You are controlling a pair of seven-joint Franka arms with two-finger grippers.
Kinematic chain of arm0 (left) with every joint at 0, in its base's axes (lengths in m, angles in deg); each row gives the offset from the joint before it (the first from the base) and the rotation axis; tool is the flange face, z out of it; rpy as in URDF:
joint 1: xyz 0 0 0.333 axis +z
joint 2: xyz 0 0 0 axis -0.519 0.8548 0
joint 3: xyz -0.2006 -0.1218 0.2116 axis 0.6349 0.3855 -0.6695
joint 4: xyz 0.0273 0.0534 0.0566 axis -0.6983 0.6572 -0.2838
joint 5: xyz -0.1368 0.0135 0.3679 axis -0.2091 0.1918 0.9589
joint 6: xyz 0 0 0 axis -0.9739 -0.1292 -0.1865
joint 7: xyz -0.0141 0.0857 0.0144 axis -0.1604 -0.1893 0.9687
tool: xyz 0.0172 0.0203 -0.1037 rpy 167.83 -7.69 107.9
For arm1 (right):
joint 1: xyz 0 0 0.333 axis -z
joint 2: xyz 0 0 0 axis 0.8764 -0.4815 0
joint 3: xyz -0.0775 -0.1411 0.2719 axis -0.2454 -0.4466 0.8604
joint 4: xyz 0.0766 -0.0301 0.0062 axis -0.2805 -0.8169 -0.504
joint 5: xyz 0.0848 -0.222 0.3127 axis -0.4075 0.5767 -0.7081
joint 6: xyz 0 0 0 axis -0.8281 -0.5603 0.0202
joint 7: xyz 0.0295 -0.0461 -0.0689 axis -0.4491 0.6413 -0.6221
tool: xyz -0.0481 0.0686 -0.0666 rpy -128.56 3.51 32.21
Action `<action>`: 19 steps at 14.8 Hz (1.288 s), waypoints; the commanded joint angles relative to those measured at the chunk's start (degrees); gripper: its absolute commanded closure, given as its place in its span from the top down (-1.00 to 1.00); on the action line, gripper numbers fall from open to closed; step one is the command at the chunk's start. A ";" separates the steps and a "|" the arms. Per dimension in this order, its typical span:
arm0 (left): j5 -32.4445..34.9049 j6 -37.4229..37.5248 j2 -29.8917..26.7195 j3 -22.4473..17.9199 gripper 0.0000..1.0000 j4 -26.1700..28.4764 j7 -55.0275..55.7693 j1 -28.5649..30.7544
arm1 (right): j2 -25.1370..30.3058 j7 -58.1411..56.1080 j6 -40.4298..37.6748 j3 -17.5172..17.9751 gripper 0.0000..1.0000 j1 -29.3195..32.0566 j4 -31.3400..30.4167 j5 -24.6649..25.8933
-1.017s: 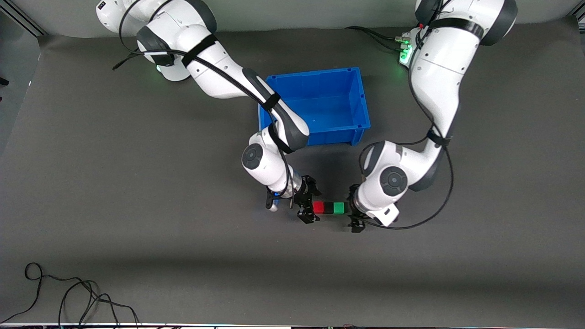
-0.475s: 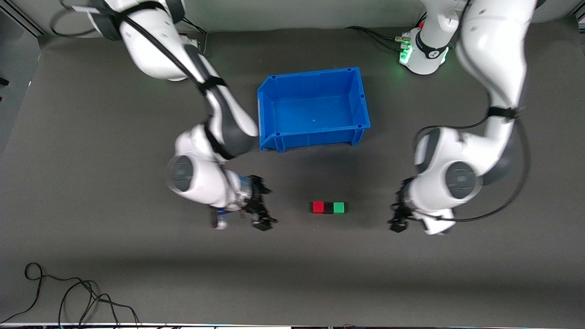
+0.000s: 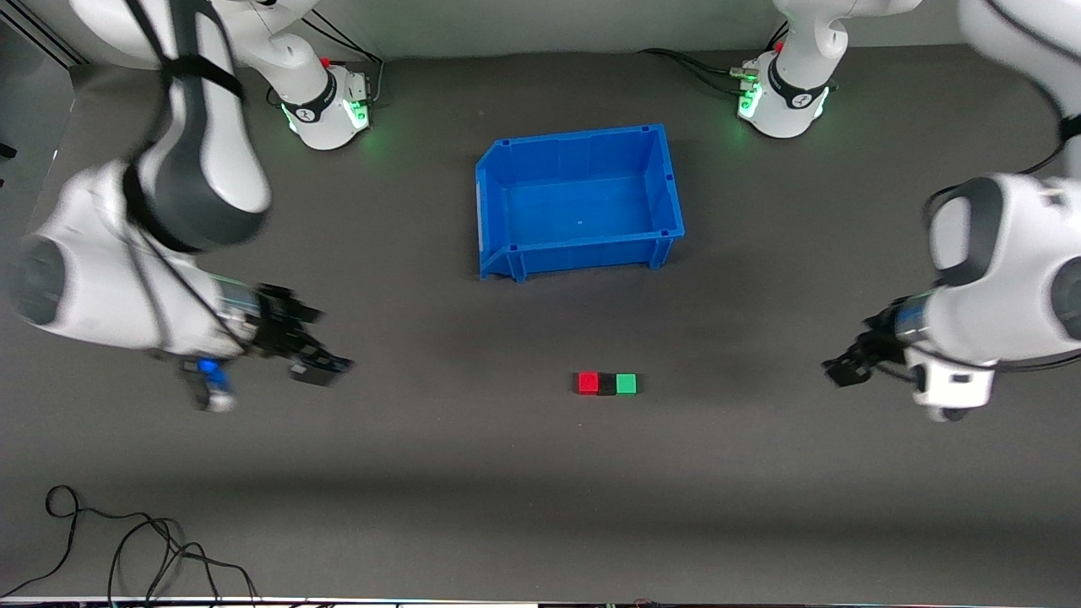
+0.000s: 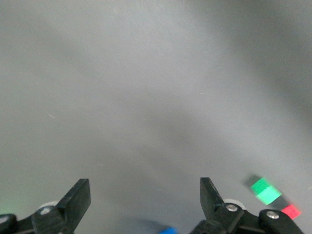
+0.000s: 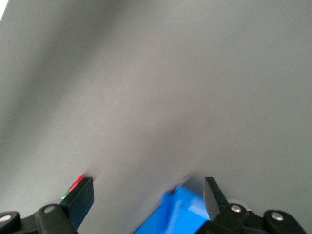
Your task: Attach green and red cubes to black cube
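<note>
The red cube [image 3: 588,383], the black cube [image 3: 606,385] and the green cube [image 3: 626,383] lie in one touching row on the grey mat, black in the middle, nearer the front camera than the blue bin. My right gripper [image 3: 319,365] is open and empty over bare mat toward the right arm's end. My left gripper [image 3: 844,370] is open and empty over bare mat toward the left arm's end. The left wrist view shows its open gripper [image 4: 144,196], the green cube [image 4: 265,190] and the red cube [image 4: 291,211]. The right wrist view shows its open gripper [image 5: 146,196] and a sliver of the red cube [image 5: 75,185].
The blue bin [image 3: 507,253] stands empty at mid-table, farther from the front camera than the cubes; it also shows in the right wrist view [image 5: 175,214]. Loose black cables [image 3: 127,549] lie near the front edge at the right arm's end.
Both grippers have left the cube row and swung far apart, each toward its own arm's end of the table. The three cubes have stayed in place, joined.
</note>
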 commanded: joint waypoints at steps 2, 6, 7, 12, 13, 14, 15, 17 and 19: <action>1.94 5.60 -6.83 0.64 1.00 1.96 -19.99 2.84 | 13.33 -7.69 0.59 5.12 1.00 2.65 -10.57 14.78; 2.03 6.24 -9.65 0.47 1.00 0.99 -28.93 3.36 | 20.11 -20.59 0.42 18.48 1.00 17.67 -14.28 23.15; 1.94 6.84 -10.61 0.55 1.00 1.07 -29.01 4.24 | 20.82 -25.42 0.42 20.25 1.00 21.27 -14.28 23.16; 1.33 11.33 -14.31 0.12 1.00 0.72 -39.37 6.08 | 22.15 -44.86 0.51 26.95 1.00 33.34 -12.88 23.16; 0.89 10.38 -15.01 -0.23 1.00 0.81 -40.87 6.27 | 22.06 -47.16 0.42 26.60 1.00 33.26 -11.83 23.16; 0.80 10.19 -15.80 -0.24 1.00 1.16 -41.05 6.01 | 22.06 -49.53 0.42 26.42 1.00 33.26 -11.56 23.16; 1.32 10.19 -16.94 -0.32 1.00 1.95 -41.06 5.40 | 22.06 -52.42 0.33 26.25 1.00 33.26 -11.56 23.07; 2.99 9.06 -19.66 -0.41 1.00 4.40 -41.06 3.64 | 22.06 -54.56 -2.38 26.25 1.00 33.26 -11.56 22.99; 3.00 7.29 -21.60 -0.41 1.00 7.48 -41.06 2.93 | 21.97 -53.77 -3.62 26.33 1.00 33.09 -11.82 22.55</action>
